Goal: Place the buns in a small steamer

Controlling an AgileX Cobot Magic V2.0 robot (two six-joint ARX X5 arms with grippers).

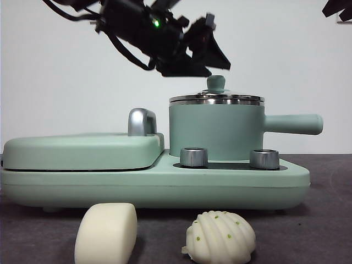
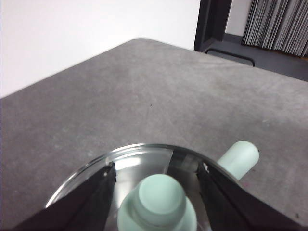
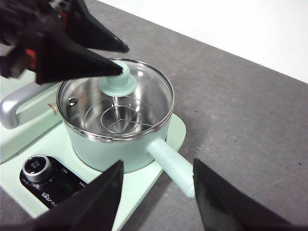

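The left end effector (image 1: 212, 58) hangs over the small steamer (image 1: 217, 129), its two black jaws spread apart on either side of the green knob (image 2: 161, 199) of the glass lid (image 3: 115, 101); from the left wrist view the jaws flank the knob without clearly pressing on it, and from the right wrist view one dark jaw tip reaches to the knob's edge. The lid sits closed on the steamer's steel rim, and a wire rack (image 3: 118, 118) shows through the glass inside the pot. The steamer stands on the right part of a mint-green cooker base (image 1: 165, 184), its long straight handle (image 1: 291, 124) pointing away to the side. Two silver dials (image 1: 193, 157) sit on the base in front of the pot, and a flat lidded griddle (image 1: 77, 151) with a chrome handle (image 1: 142, 122) occupies the left part of the base. Both buns lie on the grey tabletop (image 1: 319, 220) in front of the cooker, outside the steamer: the smooth off-white bun (image 1: 105, 234) toward the left and the ridged white bun with green specks (image 1: 221, 237) to its right, the two near each other but apart. The right end effector (image 3: 156, 192) waits off to the side above the tabletop, near the steamer's handle end, its jaws apart and holding nothing.
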